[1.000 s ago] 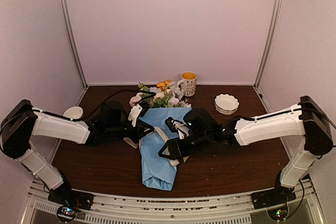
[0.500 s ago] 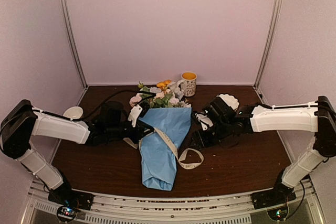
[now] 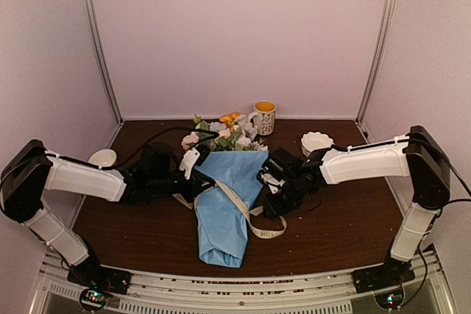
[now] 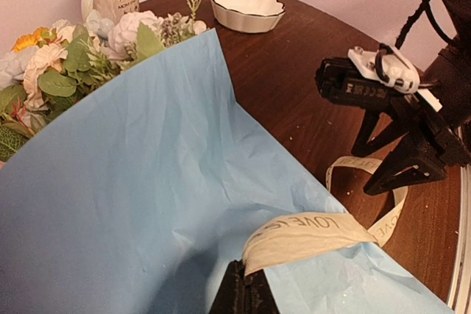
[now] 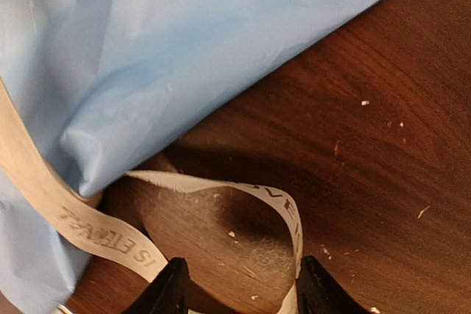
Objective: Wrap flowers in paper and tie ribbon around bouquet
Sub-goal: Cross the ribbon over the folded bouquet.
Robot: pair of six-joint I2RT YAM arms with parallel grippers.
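The bouquet lies mid-table: flowers (image 3: 224, 136) at the far end, wrapped in a cone of light blue paper (image 3: 221, 218) that points toward the near edge. The cream ribbon (image 3: 237, 202) crosses the paper diagonally and ends in a loose loop (image 3: 269, 229) on the table to the cone's right. My left gripper (image 3: 197, 187) is at the cone's left edge, shut on the ribbon (image 4: 309, 232) just above the paper (image 4: 147, 182). My right gripper (image 5: 243, 292) stands open low over the table, fingers astride the ribbon loop (image 5: 283, 207), beside the paper (image 5: 147, 49).
A yellow-filled mug (image 3: 264, 117) stands behind the flowers. A white scalloped bowl (image 3: 317, 145) sits at the back right, close behind my right arm. A small white dish (image 3: 101, 157) is at the far left. Enclosure walls ring the table.
My right gripper left the top of the paper, swung out to the right, then came back down over the ribbon loop, its jaws narrowing slightly. The left gripper has kept its hold.
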